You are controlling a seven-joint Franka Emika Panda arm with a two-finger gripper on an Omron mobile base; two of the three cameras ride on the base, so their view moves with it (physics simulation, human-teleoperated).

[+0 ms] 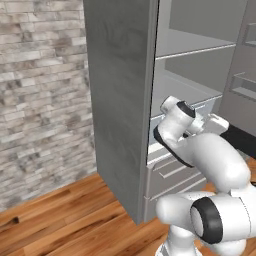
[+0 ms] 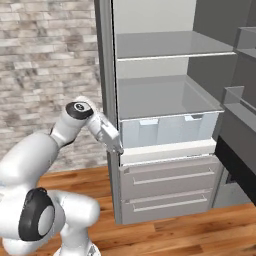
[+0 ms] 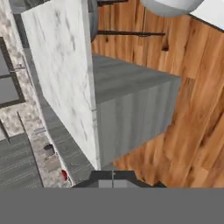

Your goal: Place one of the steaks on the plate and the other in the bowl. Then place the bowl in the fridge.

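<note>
One fridge (image 2: 165,125), door open, frame centre: two pale shelves, two lower drawers (both shut). Gripper (image 2: 118,147) left of centre, fingers pressed together, holding nothing.

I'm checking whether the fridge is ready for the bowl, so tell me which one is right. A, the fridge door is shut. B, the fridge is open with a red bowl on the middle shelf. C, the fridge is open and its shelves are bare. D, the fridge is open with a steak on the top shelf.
C: the fridge stands open in both base views, and its pale shelves carry nothing.
</note>
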